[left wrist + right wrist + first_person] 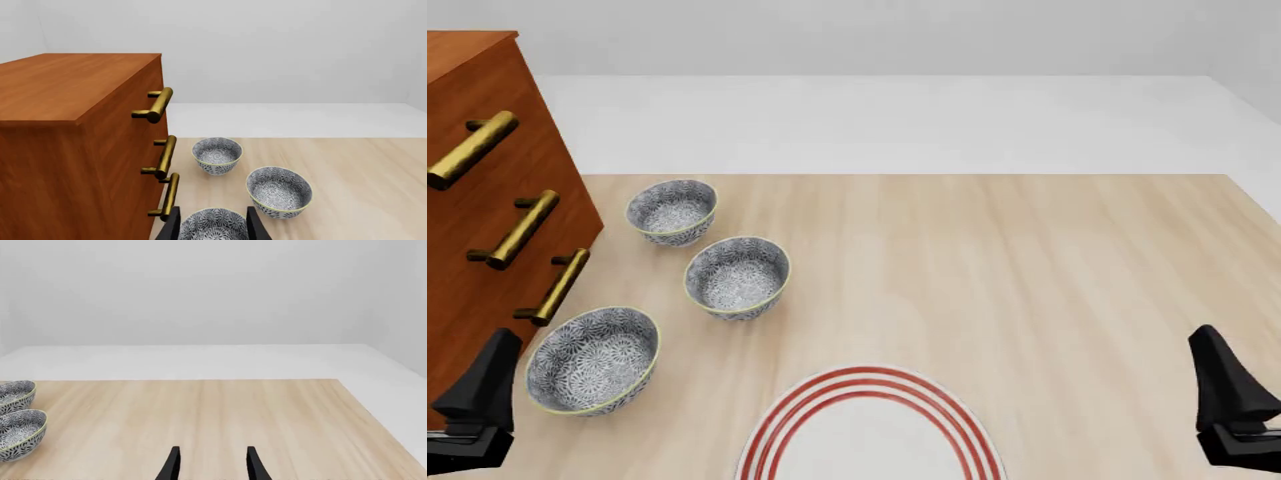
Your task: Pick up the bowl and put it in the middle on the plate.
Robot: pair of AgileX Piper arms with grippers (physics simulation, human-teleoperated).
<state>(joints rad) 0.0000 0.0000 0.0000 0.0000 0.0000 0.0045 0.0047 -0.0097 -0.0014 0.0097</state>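
Wooden dresser [481, 200] on pale table [1028, 280], white walls.

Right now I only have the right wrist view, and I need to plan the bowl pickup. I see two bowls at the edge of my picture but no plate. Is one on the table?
Observer: Yes. The plate lies at the table's near edge, between the two arms, partly cut off in the front view.
Operator: Only two bowls, then?
Observer: No. A third bowl sits nearest the left gripper, in line with its open fingers and not gripped.
Operator: Anything beside the bowls?
Observer: A wooden drawer cabinet with brass handles stands just to their left.
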